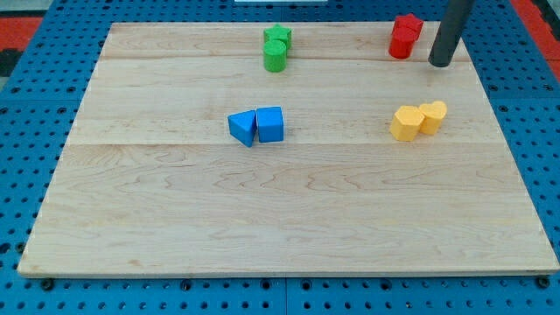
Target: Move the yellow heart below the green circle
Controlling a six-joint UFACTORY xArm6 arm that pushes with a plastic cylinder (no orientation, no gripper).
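Note:
The yellow heart (432, 116) lies at the view's right, touching a yellow hexagon-like block (406, 123) on its left. The green circle (275, 56) stands near the view's top centre, touching a green star (278, 37) just above it. My tip (441, 63) is at the view's top right, above the yellow heart and apart from it, just right of the red blocks.
Two red blocks (404, 36) sit together at the view's top right, left of the rod. A blue triangle (242, 128) and a blue cube (270, 124) touch each other left of centre. The wooden board (289, 219) lies on a blue pegboard.

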